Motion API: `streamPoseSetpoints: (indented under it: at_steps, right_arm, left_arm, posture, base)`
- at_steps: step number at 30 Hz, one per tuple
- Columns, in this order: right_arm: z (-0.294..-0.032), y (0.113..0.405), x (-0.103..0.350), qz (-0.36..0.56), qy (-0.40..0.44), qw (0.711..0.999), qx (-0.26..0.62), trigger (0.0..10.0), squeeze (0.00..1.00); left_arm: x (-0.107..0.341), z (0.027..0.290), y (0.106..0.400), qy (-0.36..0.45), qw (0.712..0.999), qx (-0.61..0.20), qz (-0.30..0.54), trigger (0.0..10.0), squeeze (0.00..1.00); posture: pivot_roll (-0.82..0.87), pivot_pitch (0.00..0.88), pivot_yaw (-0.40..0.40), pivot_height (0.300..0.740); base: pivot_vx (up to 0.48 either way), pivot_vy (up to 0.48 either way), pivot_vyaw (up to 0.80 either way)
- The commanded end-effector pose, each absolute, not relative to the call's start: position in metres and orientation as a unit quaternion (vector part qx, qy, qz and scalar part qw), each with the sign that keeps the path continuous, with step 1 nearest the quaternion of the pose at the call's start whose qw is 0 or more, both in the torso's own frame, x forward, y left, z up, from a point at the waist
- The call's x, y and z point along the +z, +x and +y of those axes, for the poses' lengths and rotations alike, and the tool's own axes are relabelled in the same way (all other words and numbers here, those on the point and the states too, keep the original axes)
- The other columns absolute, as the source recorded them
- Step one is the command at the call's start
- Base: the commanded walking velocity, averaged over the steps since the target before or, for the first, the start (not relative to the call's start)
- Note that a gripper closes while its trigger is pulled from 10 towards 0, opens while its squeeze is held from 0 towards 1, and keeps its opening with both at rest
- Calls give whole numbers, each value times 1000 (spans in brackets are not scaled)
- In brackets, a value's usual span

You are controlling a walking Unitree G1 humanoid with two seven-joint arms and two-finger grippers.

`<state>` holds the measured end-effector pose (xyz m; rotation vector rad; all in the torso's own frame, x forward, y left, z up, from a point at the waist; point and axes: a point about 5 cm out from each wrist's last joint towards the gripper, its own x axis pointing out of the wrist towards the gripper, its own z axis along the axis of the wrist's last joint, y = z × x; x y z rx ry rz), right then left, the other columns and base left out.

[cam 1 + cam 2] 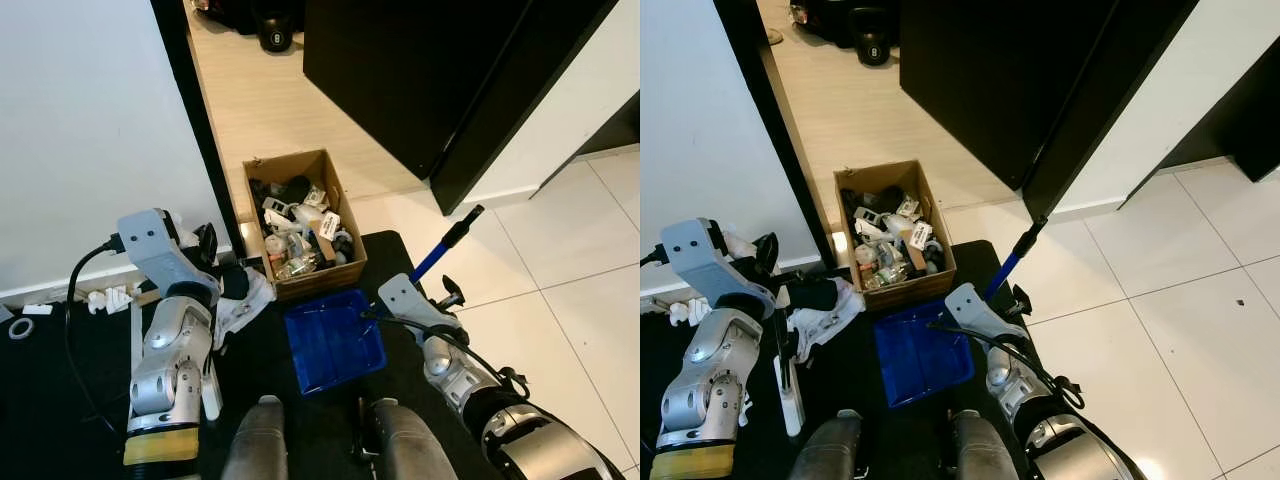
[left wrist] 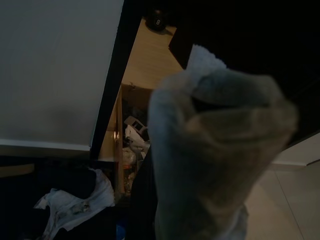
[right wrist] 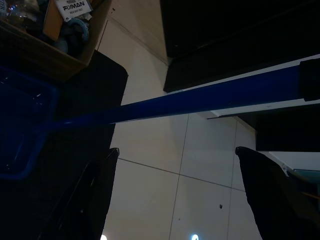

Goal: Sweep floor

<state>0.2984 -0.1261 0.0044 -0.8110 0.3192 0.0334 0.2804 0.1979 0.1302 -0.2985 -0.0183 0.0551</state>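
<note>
Dustpan [image 1: 334, 344] on black mat | cardboard box [image 1: 302, 222] touching | right fingers [image 3: 260, 190] spread; left fingers' state unclear

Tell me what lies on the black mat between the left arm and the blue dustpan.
A crumpled white cloth lies there, left of the blue dustpan, beside the cardboard box; the head views show it.

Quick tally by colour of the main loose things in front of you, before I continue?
Blue: 1, dustpan with its long handle
Brown: 1, cardboard box full of clutter
White: 1, crumpled cloth on the black mat
Total: 3
</note>
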Motion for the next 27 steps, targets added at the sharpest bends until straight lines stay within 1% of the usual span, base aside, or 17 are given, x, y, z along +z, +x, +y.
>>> streamPoseSetpoints:
  at_steps: [1,27]
  right_arm:
    - [-129,293,-2,170,-395,903,17,10000,0]
    - [-132,292,-3,173,-395,902,17,10000,0]
  left_arm:
    - [130,197,279,-146,989,30,-9,10000,0]
    - [130,197,277,-144,989,33,-10,10000,0]
  posture:
    - [125,217,-89,740]
    - [143,210,-103,740]
  base:
    - [0,0,0]
    - [0,0,0]
